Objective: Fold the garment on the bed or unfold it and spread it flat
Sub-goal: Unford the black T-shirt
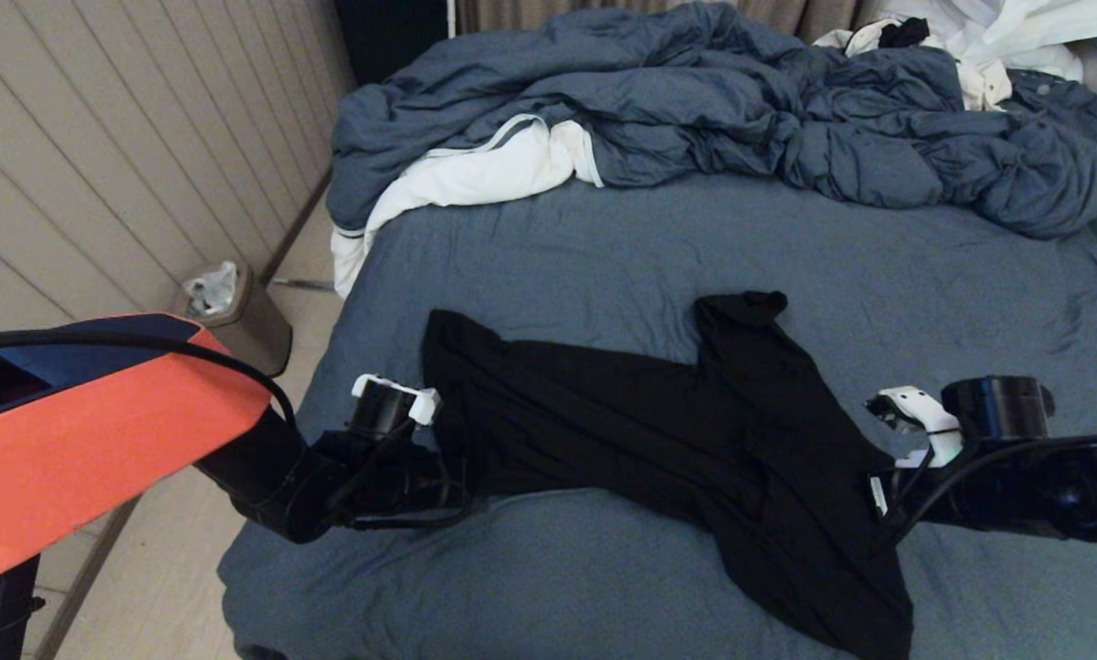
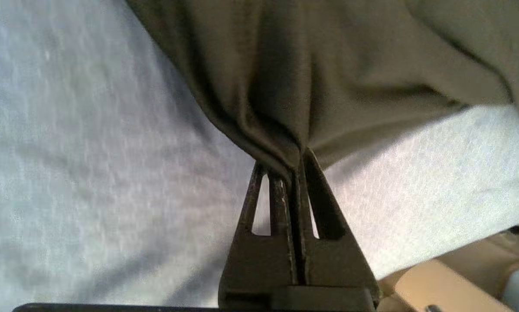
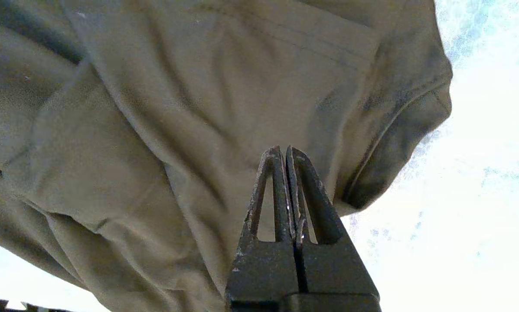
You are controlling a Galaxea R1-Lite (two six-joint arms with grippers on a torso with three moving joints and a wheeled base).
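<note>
- Head view: the garment (image 1: 658, 431) lies rumpled across the near part of the bed (image 1: 603, 247), a black strip running from the robot's left toward its right, with one dark flap reaching up toward the middle of the sheet and another trailing down to the near edge on the right.
- The left gripper (image 1: 438, 458) sits at the left end of the garment, low over the sheet near the bed's left edge.
- In the left wrist view the left gripper (image 2: 297, 161) has its fingers pressed together on a gathered fold of the garment (image 2: 328, 65), and the cloth fans out from the pinch.
- The right gripper (image 1: 878, 486) sits at the right edge of the garment.
- In the right wrist view the right gripper (image 3: 284, 151) has its fingers pressed together against the garment (image 3: 177, 108); whether cloth is caught between them I cannot tell.
- A hemmed edge, a sleeve or a collar, curls just beside those fingers.
- A rumpled blue duvet (image 1: 740, 101) with white lining is heaped at the far end of the bed, well apart from the garment.
- A white clothes pile (image 1: 997, 37) lies at the far right corner.
- A small bin (image 1: 236, 316) stands on the floor by the panelled wall on the left.
</note>
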